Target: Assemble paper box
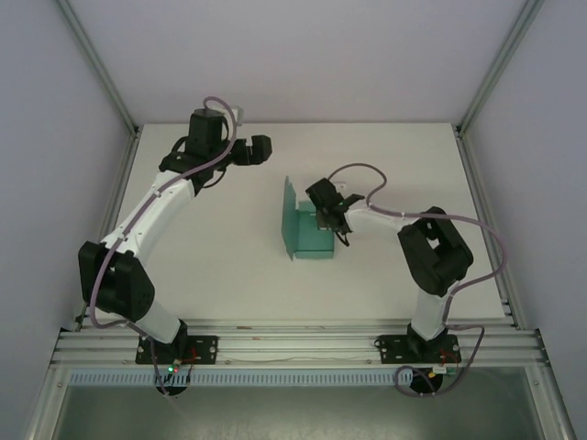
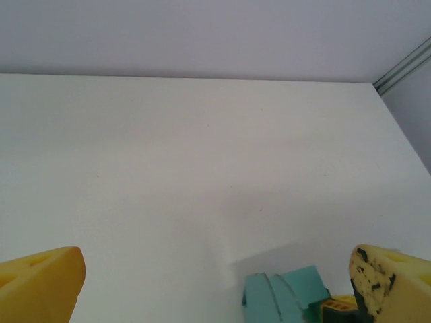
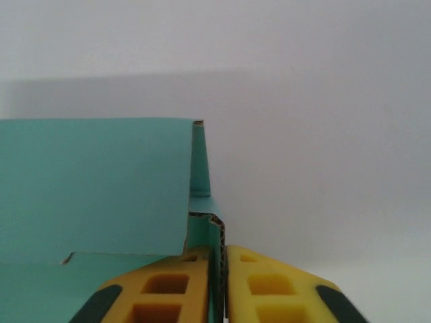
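Yellow fingers (image 3: 269, 279) of the right gripper (image 3: 219, 286) are shown pressed together on a thin corrugated edge of the paper box (image 3: 94, 182), which is pinched between them. To the left of this grip, 1 broad teal panel is presented face-on to the right wrist camera, and 1 narrow strip of the same card is seen rising just behind the pinched edge. Behind the card, the white table (image 3: 323, 168) is seen.

From the top external camera, the paper box (image 1: 310, 240) is located near the middle of the table (image 1: 394, 156), slightly toward the right arm. Its flat base is laid on the surface, and 1 flap is raised upright along its left side. The right gripper (image 1: 322, 218) is placed at the far right corner of the base, in contact with the card.

The left gripper (image 1: 260, 149) is held toward the far left part of the table, well apart from the box. Its 2 fingers (image 2: 40, 282) are spread wide over bare table. A corner of teal card (image 2: 279, 296) is caught at the bottom edge of the left wrist view, close to the right-hand finger.

Both arm bases (image 1: 179, 348) are bolted to an aluminium rail (image 1: 293, 344) along the near edge.
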Controlling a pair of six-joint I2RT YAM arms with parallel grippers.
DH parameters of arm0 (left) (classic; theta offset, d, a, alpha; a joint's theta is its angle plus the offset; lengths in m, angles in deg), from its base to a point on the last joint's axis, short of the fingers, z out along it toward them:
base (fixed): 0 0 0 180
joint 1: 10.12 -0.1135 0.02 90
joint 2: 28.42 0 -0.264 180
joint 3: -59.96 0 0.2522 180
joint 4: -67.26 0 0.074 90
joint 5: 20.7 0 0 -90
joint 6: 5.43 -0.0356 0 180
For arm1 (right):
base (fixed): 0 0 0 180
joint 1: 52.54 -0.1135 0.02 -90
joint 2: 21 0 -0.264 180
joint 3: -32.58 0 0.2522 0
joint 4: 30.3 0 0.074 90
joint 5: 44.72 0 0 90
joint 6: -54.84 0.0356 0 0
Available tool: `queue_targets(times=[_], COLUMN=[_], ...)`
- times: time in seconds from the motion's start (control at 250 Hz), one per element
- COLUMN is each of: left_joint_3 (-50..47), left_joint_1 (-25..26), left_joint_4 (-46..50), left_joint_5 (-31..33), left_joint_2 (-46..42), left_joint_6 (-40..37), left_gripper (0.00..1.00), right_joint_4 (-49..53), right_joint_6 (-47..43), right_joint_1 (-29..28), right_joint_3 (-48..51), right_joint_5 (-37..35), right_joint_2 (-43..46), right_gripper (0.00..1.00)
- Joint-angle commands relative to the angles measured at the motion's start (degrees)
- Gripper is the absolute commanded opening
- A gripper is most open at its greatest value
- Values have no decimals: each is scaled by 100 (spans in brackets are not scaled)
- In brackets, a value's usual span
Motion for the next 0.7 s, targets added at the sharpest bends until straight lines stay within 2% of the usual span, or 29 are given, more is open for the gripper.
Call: queue_targets(times=[0.0,0.08,0.156,0.212,0.276,0.38,0.428,0.48,0.56,0.636,0.695], left_joint_3=[-219,-378,-480,-561,-699,-1027,-1174,-1311,-1540,-1839,-2129], left_joint_1=[-54,-53,-51,-57,-57,-59,-73,-99,-130,-183,-250], left_joint_4=[-225,-161,-48,21,56,-55,-128,-160,-160,-170,-173], left_joint_5=[-43,82,269,377,518,661,672,710,813,848,891], left_joint_2=[10,-14,-59,-119,-225,-472,-585,-682,-807,-938,-1048], left_joint_6=[120,69,-10,-83,-136,-213,-216,-194,-106,-19,79], left_gripper=[100,100,100,100,100,100,100,100,100,100,100], right_joint_4=[656,649,166,-166,-249,-28,-165,-497,-1051,-1156,-1037], right_joint_6=[1423,1485,1322,1235,925,27,-318,-771,-1407,-1906,-2248], right_joint_1=[-515,-883,-1003,-1001,-980,-863,-709,-420,185,758,1048], right_joint_3=[292,346,603,875,1129,1283,1393,1524,1630,1432,1141], right_joint_5=[-443,-205,657,1124,1088,685,540,926,2090,3132,3515], right_joint_2=[264,514,847,1153,1584,2268,2532,2710,2693,2317,1915], right_gripper=[26,30,43,46,49,66,72,74,73,70,67])
